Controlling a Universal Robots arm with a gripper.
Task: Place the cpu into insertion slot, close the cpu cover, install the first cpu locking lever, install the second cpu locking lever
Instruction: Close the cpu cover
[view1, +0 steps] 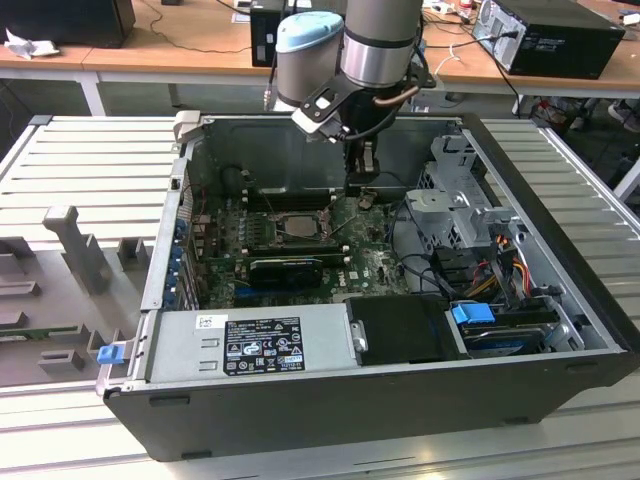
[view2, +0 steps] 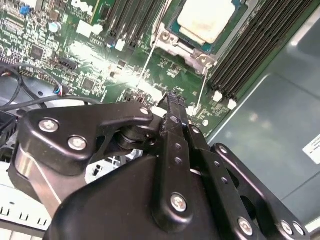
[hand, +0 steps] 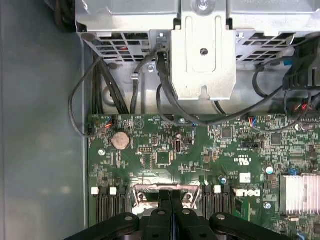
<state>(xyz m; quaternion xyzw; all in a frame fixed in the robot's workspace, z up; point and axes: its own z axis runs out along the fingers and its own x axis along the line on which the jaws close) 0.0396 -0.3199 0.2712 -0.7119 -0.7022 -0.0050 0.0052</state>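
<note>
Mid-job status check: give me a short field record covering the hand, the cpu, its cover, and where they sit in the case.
hand: black two-finger hand, shut, nothing seen between its fingers
hand position: over the green motherboard, beside the cover, apart from the chip
cpu: pale silver-grey square chip, lying flat on the motherboard
cover: silver-grey metal frame plate, appears down around the chip
enclosure: open dark computer case holding the motherboard
</note>
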